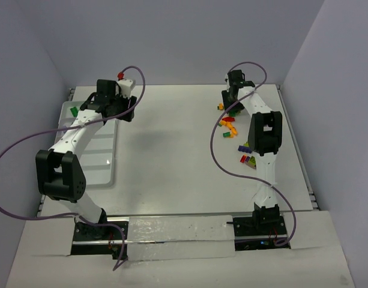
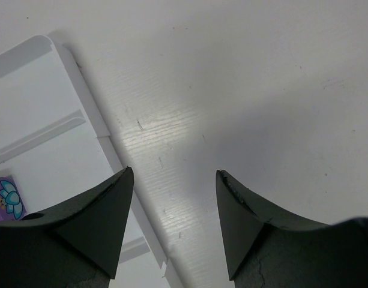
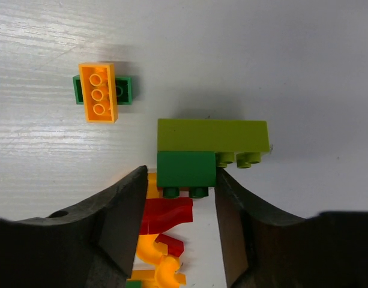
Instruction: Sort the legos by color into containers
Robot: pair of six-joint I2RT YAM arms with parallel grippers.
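Legos (image 1: 230,123) lie scattered near the far right edge of the worktop (image 1: 171,144); the right end effector (image 3: 182,174) stands narrow around a dark green brick (image 3: 187,168) that touches a lime green brick (image 3: 211,135), one finger against it, the other just off. Left end effector (image 2: 174,174) hangs wide and empty over the worktop just beside the tray (image 2: 45,120) at the left edge; a purple brick (image 2: 6,198) lies in the tray.

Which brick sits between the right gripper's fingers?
The dark green brick, lying against the lime brick; the orange brick lies apart, outside the fingers.
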